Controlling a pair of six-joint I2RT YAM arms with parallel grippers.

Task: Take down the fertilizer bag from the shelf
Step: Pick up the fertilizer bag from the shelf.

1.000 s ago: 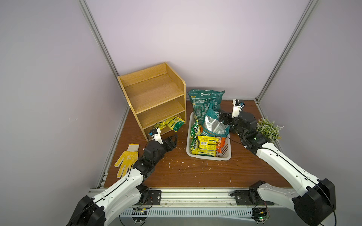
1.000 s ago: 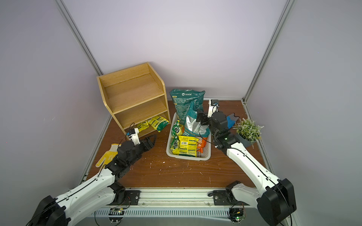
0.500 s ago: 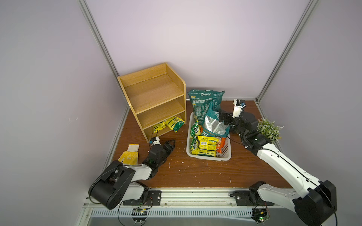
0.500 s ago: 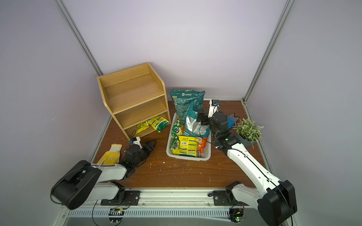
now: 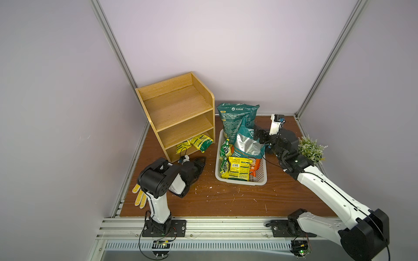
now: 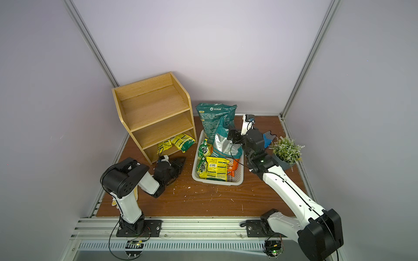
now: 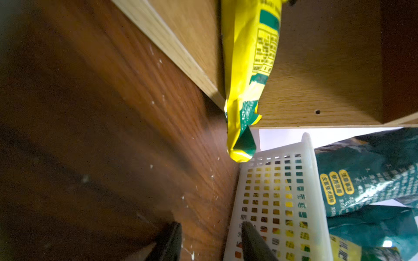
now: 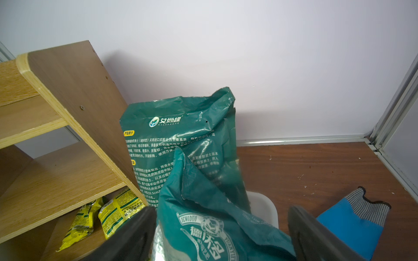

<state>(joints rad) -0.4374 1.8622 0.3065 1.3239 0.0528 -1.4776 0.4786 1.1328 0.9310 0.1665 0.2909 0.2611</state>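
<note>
- Jaws of the left gripper [image 7: 210, 226]: partly apart, empty, low before the shelf [image 5: 178, 113].
- Right gripper [image 8: 221, 211]: jaws wide, astride a teal bag [image 8: 199, 201] beside the shelf.

Even, bright top views; left wrist view dim, blurred.

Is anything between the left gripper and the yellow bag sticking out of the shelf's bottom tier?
Nothing visible: only bare floor separates the left gripper from the yellow bag. The basket stands beside that path, not across it.
</note>
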